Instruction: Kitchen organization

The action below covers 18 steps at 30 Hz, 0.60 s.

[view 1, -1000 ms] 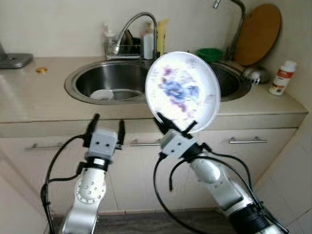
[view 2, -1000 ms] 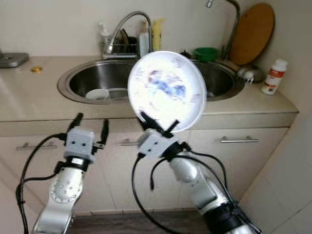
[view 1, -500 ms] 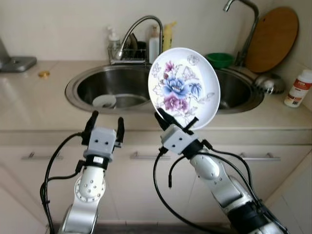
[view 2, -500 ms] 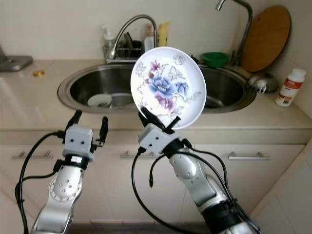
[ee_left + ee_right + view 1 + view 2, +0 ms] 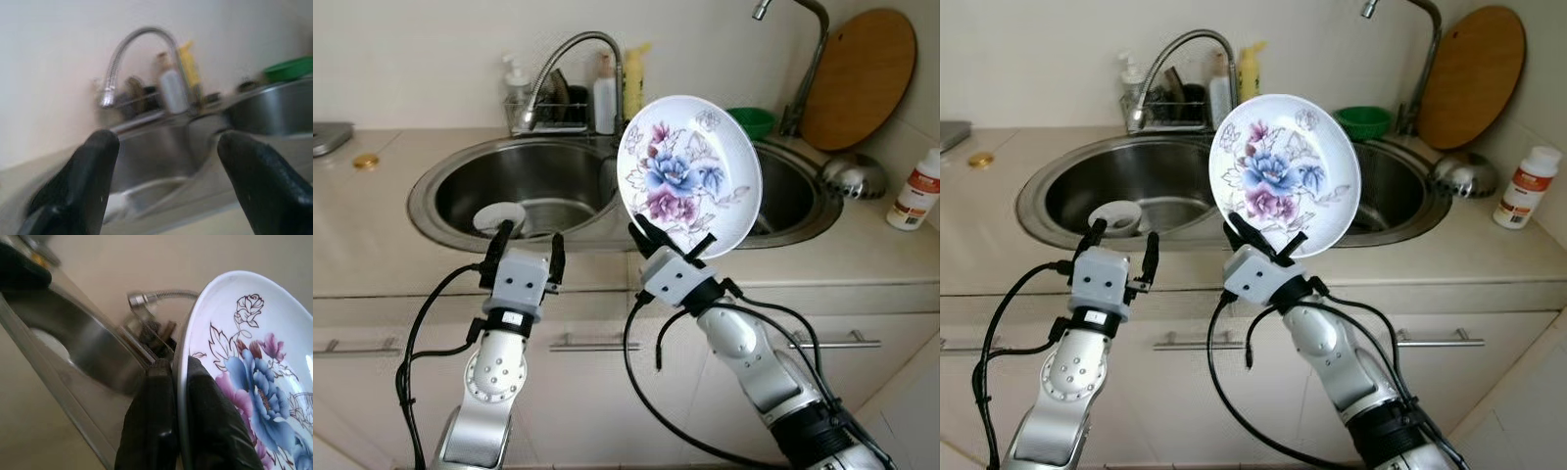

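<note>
Floral plate (image 5: 689, 174) | upright on edge, painted face toward me, before the double sink (image 5: 450, 186) | my right gripper (image 5: 668, 250) pinches its lower rim | my left gripper (image 5: 524, 257) spread, empty

A white plate (image 5: 690, 174) bore a floral pattern of blue and magenta blooms with thin dark-outlined leaves at centre frame, its rim pinched by the black fingers of the silver right gripper (image 5: 668, 245). The left gripper (image 5: 524, 255), lower left, showed the same black fingers on a pale grey body. Behind, the sink (image 5: 440, 191) was brushed steel, the countertop (image 5: 372, 245) beige. A yellow bottle (image 5: 634, 80) and a green bowl (image 5: 754, 119) stood at the top, a brown wooden board (image 5: 862, 69) upper right, a white bottle (image 5: 917, 191) with an orange label at far right
</note>
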Motion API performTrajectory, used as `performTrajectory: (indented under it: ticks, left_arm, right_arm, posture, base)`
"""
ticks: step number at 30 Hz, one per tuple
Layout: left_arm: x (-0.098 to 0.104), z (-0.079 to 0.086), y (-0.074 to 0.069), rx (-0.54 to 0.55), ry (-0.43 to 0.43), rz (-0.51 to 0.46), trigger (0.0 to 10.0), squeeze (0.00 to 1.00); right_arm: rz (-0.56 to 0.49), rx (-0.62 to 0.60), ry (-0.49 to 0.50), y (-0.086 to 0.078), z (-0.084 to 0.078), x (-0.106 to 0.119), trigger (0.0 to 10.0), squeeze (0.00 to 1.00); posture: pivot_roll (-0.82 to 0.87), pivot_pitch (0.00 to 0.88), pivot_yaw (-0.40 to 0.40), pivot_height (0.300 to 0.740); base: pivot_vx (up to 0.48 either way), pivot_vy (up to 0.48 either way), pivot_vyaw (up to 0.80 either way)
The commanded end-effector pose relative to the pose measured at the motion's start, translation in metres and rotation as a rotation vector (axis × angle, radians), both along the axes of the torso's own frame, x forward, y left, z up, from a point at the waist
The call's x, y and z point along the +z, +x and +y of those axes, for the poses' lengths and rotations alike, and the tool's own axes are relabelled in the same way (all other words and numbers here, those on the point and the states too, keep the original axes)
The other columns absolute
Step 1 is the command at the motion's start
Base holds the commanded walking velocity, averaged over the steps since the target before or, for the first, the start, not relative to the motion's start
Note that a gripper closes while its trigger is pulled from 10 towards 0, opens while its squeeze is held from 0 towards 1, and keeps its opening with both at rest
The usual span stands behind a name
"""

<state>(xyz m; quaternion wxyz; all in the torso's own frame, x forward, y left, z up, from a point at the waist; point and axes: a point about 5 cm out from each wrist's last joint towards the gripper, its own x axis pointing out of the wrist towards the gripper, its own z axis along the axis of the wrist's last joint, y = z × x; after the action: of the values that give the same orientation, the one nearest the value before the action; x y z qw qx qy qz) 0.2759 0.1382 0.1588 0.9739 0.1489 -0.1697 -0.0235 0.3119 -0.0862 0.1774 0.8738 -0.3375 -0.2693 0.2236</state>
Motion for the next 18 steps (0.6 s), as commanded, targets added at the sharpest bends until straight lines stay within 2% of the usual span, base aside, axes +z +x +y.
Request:
performTrajectory:
  ticks: [1, 9, 18]
  left_arm:
    - [0.005, 0.0046, 0.0009, 0.006, 0.014, -0.019, 10.0, 0.0]
    - [0.0042, 0.0036, 0.0011, 0.0, 0.016, -0.016, 10.0, 0.0]
    - [0.0044, 0.0022, 0.0008, -0.007, 0.015, -0.018, 10.0, 0.0]
  right_arm:
    - [-0.036, 0.006, 0.032, 0.0004, 0.003, 0.0098, 10.0, 0.0]
    - [-0.036, 0.002, 0.022, 0.001, 0.0039, 0.0078, 10.0, 0.0]
    - [0.026, 0.008, 0.059, 0.0027, 0.0055, 0.0053, 10.0, 0.0]
  posture:
    - [-0.02, 0.0, 0.011, 0.74]
    - [-0.02, 0.0, 0.012, 0.74]
    - [-0.02, 0.0, 0.011, 0.74]
  base:
    - [0.307, 0.0, 0.0]
    - [0.309, 0.0, 0.0]
    - [0.296, 0.0, 0.0]
